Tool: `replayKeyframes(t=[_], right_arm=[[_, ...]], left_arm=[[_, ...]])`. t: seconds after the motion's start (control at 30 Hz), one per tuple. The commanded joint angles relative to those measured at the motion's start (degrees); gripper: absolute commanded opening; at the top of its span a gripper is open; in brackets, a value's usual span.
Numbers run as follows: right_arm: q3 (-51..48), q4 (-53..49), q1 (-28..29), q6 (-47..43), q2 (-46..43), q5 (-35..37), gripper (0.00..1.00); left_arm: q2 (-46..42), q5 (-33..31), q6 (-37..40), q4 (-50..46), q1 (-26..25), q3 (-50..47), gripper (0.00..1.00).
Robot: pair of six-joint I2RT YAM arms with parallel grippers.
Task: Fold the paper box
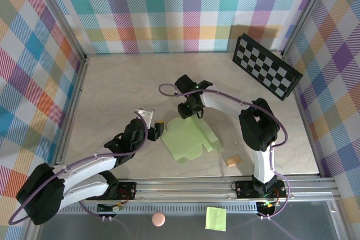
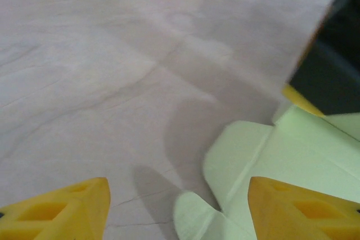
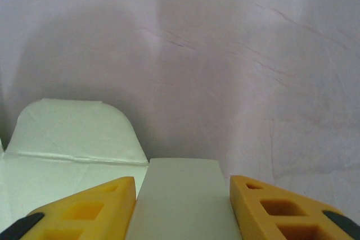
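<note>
Mid-table from above, paper box (image 1: 188, 139) is lying flat, left gripper (image 1: 157, 130) at its left edge, right gripper (image 1: 191, 112) at far edge. Left wrist: jaws are standing open over its edge. Right wrist: fingers (image 3: 84, 212) are flanking a flap (image 3: 180, 195); grip unclear.

No legible text or markings anywhere.

Far-left table (image 1: 124, 82) free; paper box (image 1: 188, 137) mid-table, checkerboard (image 1: 266, 64) back right (small block (image 1: 232, 161) front right).

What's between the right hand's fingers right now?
A pale flap of the paper box fills the gap between the fingers of the right hand, in the right wrist view. Whether they grip it is unclear.
</note>
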Motion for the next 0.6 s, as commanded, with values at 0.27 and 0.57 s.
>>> replayKeyframes(t=[0.27, 0.57], right_arm=[[9.10, -4.95, 6.05, -29.29, 2.51, -8.56, 0.16], [22.15, -9.16, 8.98, -35.51, 12.69, -6.04, 0.15]], left_arm=[[-4.40, 9.26, -14.12, -23.10, 18.27, 7.18, 0.66], [-7.59, 17.06, -15.00, -27.40, 25.12, 7.82, 0.65]])
